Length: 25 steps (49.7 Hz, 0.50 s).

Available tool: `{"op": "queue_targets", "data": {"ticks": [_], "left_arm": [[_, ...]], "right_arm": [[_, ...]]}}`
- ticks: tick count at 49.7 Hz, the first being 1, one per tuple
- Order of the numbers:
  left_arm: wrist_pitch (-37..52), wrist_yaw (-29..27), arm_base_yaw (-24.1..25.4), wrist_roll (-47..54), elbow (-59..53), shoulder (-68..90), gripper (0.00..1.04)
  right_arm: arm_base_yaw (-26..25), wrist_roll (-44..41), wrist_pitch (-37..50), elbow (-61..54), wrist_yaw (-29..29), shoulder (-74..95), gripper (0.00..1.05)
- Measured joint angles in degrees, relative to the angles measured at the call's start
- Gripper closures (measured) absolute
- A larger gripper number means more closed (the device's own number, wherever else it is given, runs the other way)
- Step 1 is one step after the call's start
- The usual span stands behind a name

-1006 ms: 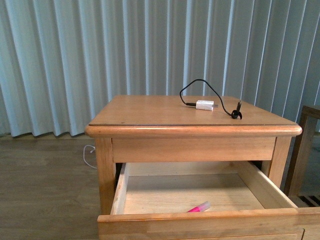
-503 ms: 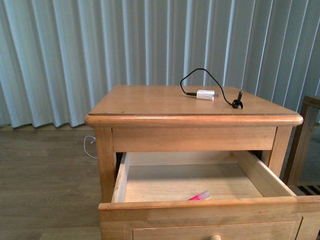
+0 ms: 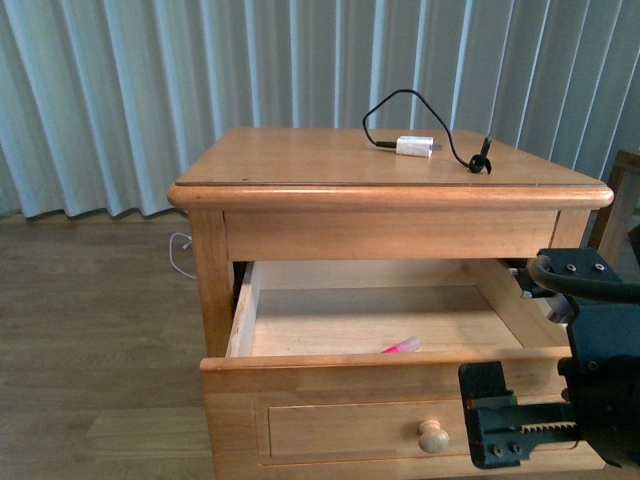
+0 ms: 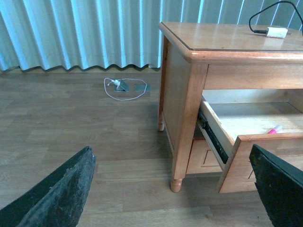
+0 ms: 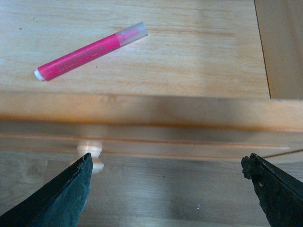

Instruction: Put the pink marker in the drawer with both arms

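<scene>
Open drawer holds pink marker; right gripper — lower right — beside knob.

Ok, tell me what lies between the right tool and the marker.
Right wrist view: the drawer front, with its knob, separates the right tool from the marker.

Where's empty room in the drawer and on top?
The drawer floor is bare left of and behind the pink marker. The left half of the tabletop is free; the white plug and black cable lie just right of centre.
</scene>
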Motion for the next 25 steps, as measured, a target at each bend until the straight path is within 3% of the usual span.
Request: {"op": "queue_targets", "data": {"ticks": [25], "left_arm": [[0.0, 0.0, 0.0, 0.0, 0.0, 0.0, 0.06]], "right_arm": [[0.1, 0.5, 9.8, 10.7, 3.8, 13.4, 0.08]]}}
